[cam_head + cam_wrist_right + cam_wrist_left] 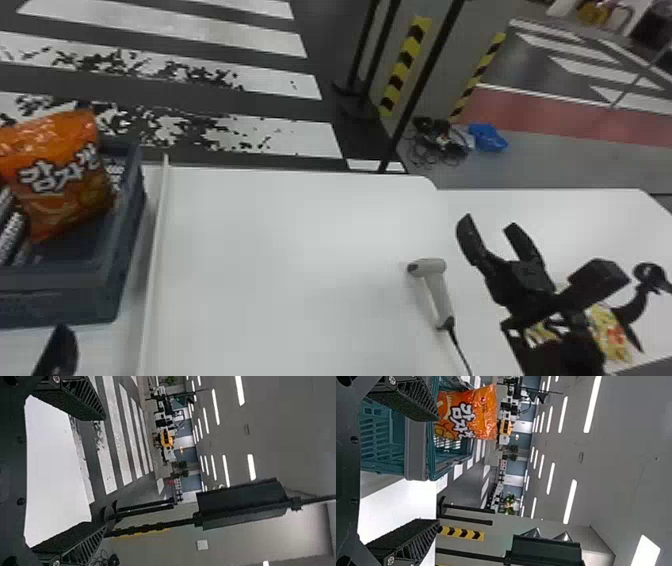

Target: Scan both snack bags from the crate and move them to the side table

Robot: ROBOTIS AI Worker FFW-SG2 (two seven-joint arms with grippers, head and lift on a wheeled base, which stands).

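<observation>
So in the head view, the orange snack bag [60, 175] is propped up in the crate [102, 280] over at the left edge, pretty easy to spot. The scanner [435, 285] is laid on the white table [290, 250] right of centre. At lower right, a yellow bag [607, 330] is partly covered by the right arm [555, 340], and the right gripper [489, 222] is held with its fingers spread. A bit of the left gripper [57, 352] is caught at lower left

In the left wrist view, the left gripper's fingers are parted too, with the orange snack bag seen in the crate at upper left

In the right wrist view, a wide gap is shown between the right gripper's fingers, nothing gripped, with a white tabletop framed at left
</observation>
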